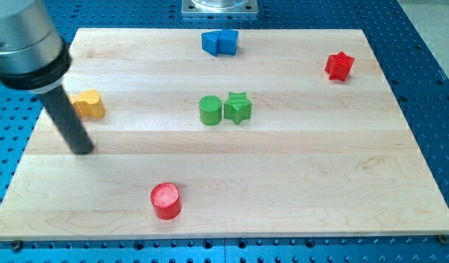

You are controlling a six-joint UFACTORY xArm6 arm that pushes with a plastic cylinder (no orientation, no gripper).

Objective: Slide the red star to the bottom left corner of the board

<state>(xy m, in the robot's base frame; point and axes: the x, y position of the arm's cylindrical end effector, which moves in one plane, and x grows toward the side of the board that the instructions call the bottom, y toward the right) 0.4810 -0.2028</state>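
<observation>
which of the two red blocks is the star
The red star near the view's top right; the other, the red cylinder, sits near the bottom edge.

Red star [339, 66], red cylinder [166, 201], green pair [225, 109], pale wooden board [283, 175].
</observation>
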